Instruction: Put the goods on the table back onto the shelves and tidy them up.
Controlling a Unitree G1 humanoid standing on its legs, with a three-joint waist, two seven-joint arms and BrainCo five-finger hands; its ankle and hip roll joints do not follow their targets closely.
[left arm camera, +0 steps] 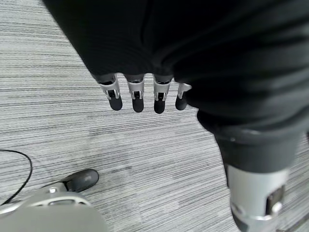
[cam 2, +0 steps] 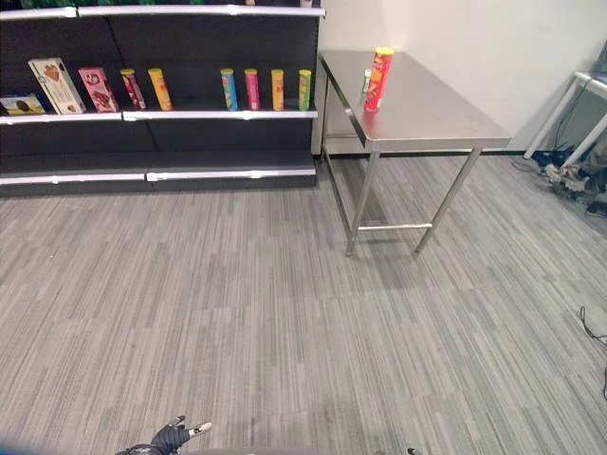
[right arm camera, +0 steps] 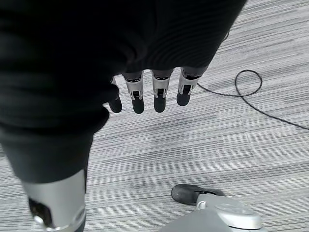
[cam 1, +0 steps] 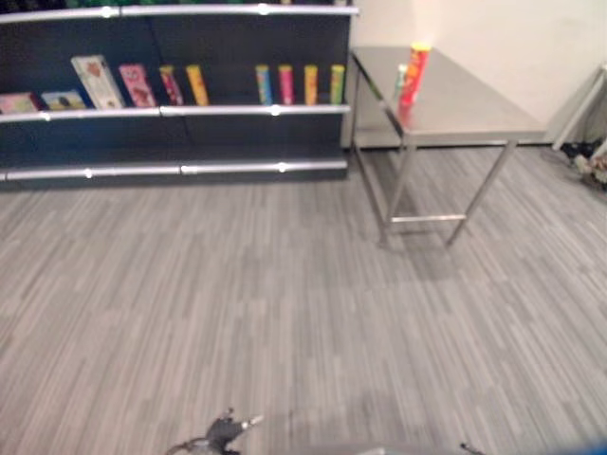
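Small item (cam 2: 366, 83) behind red can (cam 2: 378, 80): unidentifiable

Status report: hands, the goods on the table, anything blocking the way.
Left hand and right hand open, empty. Red tube can upright on steel table, beside shelves. Nothing in the way.

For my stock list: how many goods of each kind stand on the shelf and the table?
Snack tubes on the shelf: 6
Boxes on the shelf: 4
Red snack tube on the table: 1
Small item behind it, unclear: 1
Total: 12
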